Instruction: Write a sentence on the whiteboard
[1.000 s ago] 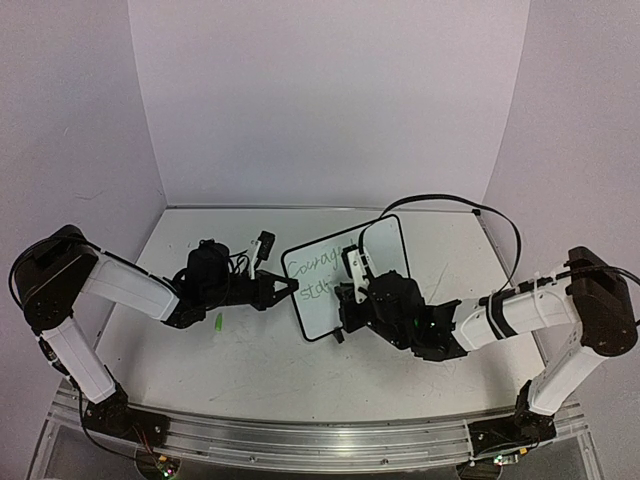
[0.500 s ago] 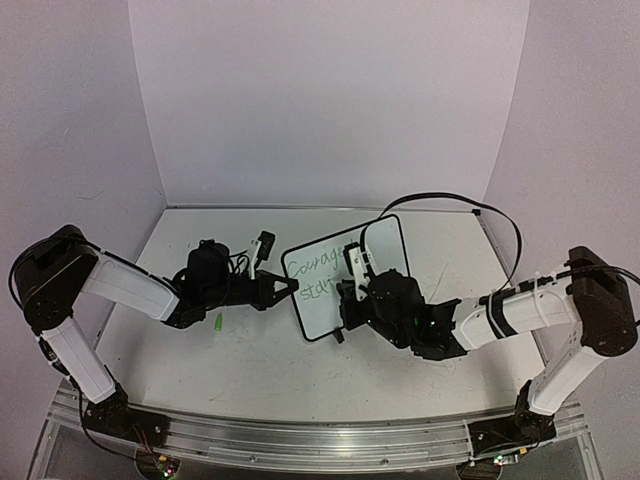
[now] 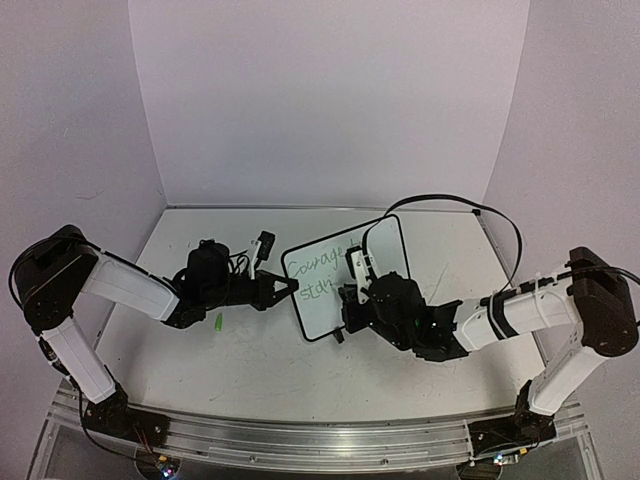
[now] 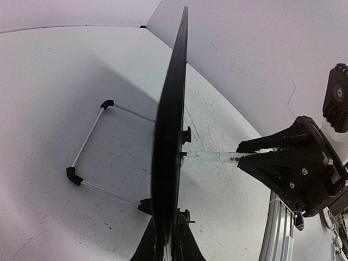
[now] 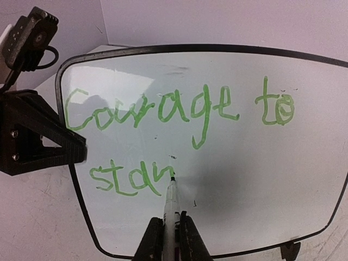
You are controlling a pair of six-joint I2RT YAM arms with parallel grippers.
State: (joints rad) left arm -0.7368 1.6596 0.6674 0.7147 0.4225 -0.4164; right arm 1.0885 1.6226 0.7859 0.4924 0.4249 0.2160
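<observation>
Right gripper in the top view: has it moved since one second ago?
Yes, slightly. The right gripper, holding the marker, has shifted rightward along the whiteboard, whose frame stayed in place.

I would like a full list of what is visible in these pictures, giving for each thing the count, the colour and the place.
whiteboard: 1, white with a thin black frame, standing at the middle of the table
sentence: 1, green, two lines on the whiteboard, reading "Courage to" and "stan"
wire stand: 1, white wire with black feet, behind the whiteboard
marker: 1, white barrel, tip at the board after "stan"
marker cap: 1, green, lying on the table left of the board
cable: 1, black, looping at the back right
table: 1, white and scuffed
left gripper: 1, black, shut on the whiteboard's edge
right gripper: 1, black, shut on the marker
</observation>
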